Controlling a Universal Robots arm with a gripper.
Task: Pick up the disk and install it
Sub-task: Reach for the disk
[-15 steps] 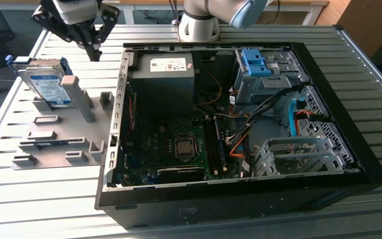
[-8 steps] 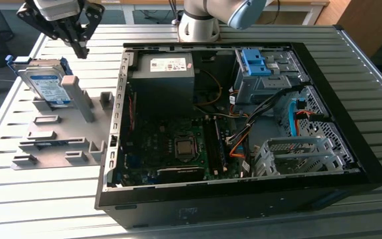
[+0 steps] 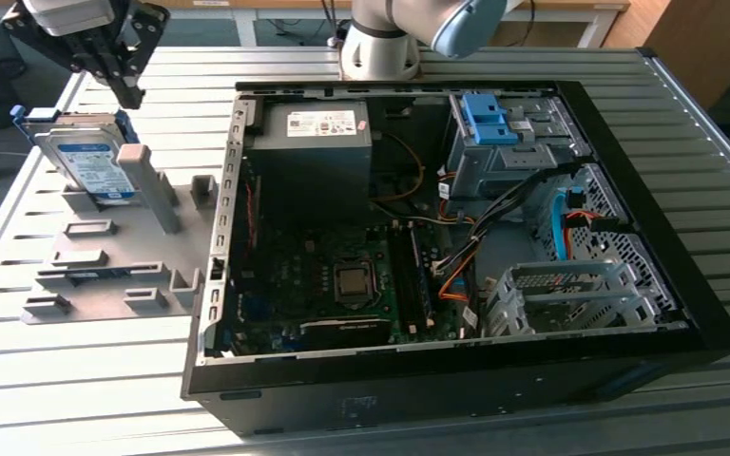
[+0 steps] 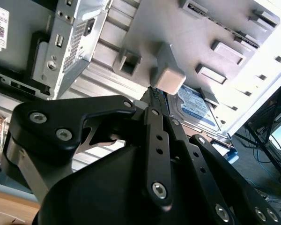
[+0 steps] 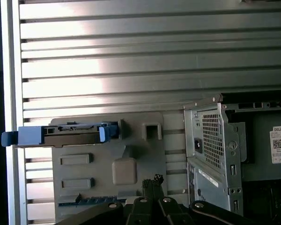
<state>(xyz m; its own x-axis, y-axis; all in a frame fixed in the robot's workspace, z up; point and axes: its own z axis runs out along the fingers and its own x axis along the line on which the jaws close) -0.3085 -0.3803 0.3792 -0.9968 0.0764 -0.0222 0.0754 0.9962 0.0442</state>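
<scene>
Gripper [image 3: 129, 93] hangs in the upper left of the exterior view, black fingers pointing down and pressed together, nothing between them. In both wrist views the fingers [image 4: 155, 101] [image 5: 152, 182] meet at a closed tip.

The disk [image 3: 91, 161] stands on edge just below the tip, tilted back, in a slot of the grey fixture [image 3: 109, 277]. Its blue-and-white label faces the exterior view's camera and its blue frame runs along the edges. The tip is just above the disk's upper corner and looks apart from it. In the second wrist view the disk [image 4: 196, 107] lies just past the fingertips, beside the fixture's grey post [image 4: 170, 78]. In the first wrist view the disk [image 5: 68, 135] shows edge-on, blue ends sticking out of the fixture [image 5: 89, 159].

The fixture lies flat on the slatted metal surface [image 3: 73, 389], just beside the open computer case [image 3: 669, 285], which fills the centre and right of the exterior view. Inside the case:
- a grey metal box with a white sticker [image 3: 308, 157], upper left
- a blue clip on a grey cage [image 3: 487, 122], upper right
- the motherboard [image 3: 339, 275], lower middle
- a silver drive cage [image 3: 568, 296], lower right
</scene>
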